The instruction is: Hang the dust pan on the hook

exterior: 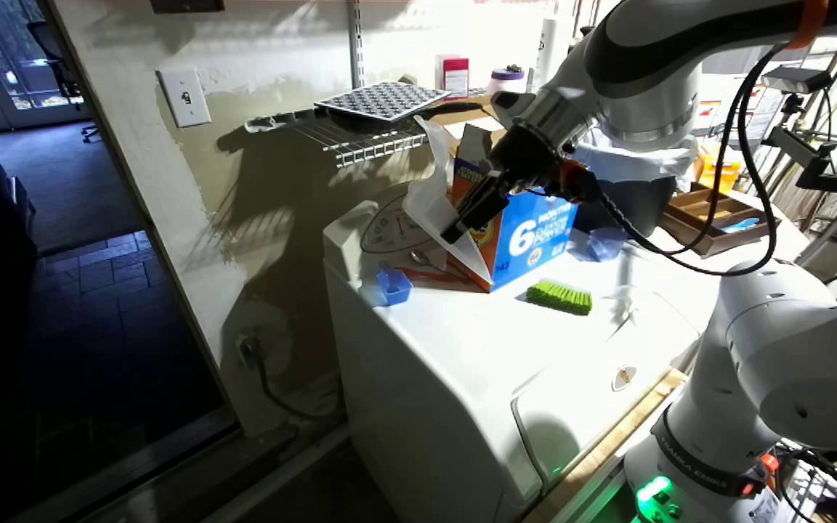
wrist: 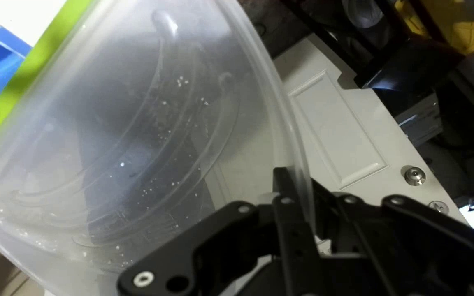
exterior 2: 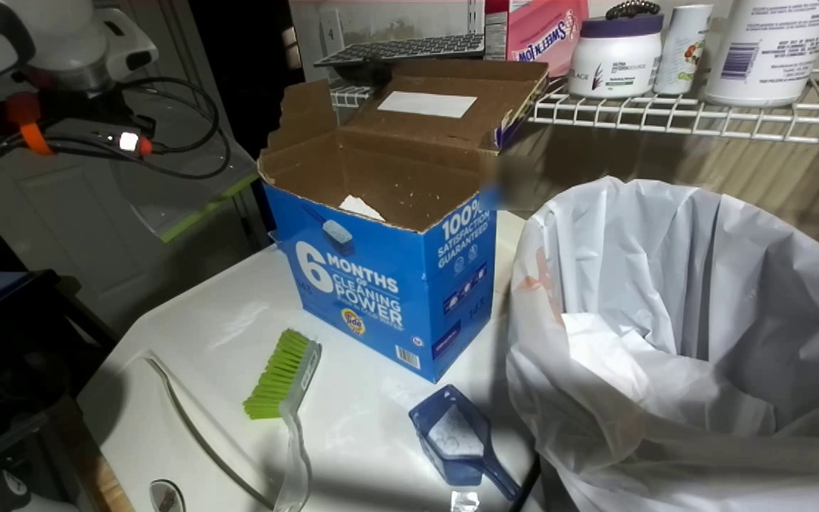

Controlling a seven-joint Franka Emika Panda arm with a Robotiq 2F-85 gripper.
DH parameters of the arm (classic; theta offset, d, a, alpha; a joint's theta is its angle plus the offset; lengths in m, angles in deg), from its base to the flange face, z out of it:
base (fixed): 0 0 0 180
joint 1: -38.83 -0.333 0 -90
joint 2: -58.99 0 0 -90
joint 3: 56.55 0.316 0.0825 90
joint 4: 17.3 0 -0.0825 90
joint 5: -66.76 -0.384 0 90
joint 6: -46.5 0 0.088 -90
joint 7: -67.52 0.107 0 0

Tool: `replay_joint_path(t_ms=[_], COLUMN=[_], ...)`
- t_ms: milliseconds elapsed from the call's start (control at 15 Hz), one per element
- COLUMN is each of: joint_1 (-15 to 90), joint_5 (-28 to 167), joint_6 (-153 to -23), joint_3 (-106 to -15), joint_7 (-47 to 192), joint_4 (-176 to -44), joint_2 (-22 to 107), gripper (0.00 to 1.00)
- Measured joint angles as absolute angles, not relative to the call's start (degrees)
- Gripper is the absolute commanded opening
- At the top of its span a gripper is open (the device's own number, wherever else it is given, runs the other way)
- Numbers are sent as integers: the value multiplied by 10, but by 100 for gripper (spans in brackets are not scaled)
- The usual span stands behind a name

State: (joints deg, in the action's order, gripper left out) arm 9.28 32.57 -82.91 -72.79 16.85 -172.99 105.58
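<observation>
The dust pan (exterior: pixel 433 200), a translucent whitish scoop, hangs tilted in the air beside the orange-and-blue box. Its bright green lip (exterior 2: pixel 210 206) shows in an exterior view, where the clear body is hard to pick out. In the wrist view the dust pan (wrist: pixel 138 135) fills the left side, with white specks on its surface. My gripper (wrist: pixel 300 185) is shut on the pan's rim, one finger on each side of the wall. Seen from outside, the gripper (exterior: pixel 466 218) points down and left, over the pan. I cannot make out the hook in any view.
A tall open box (exterior 2: pixel 374 284) stands on the white appliance top (exterior: pixel 447 334). Around it lie a green brush (exterior: pixel 560 296) and blue scoops (exterior: pixel 393 285) (exterior 2: pixel 456 434). A wire shelf (exterior: pixel 375 149) carries a dark slatted rack (exterior: pixel 389 100). A lined bin (exterior 2: pixel 594 213) stands beside the box.
</observation>
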Motion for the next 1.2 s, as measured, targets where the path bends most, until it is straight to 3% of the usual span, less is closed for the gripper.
replay_joint_path(t_ms=[467,867,1200], joint_1=[97,111,133], joint_5=[298,112,-64], joint_6=[-835,-875,-783], joint_3=[-723,-721,-723], joint_7=[163,116,42], joint_4=[-1731,-1713,-1676], joint_2=[1056,1066,1057], gripper=[2,2,2])
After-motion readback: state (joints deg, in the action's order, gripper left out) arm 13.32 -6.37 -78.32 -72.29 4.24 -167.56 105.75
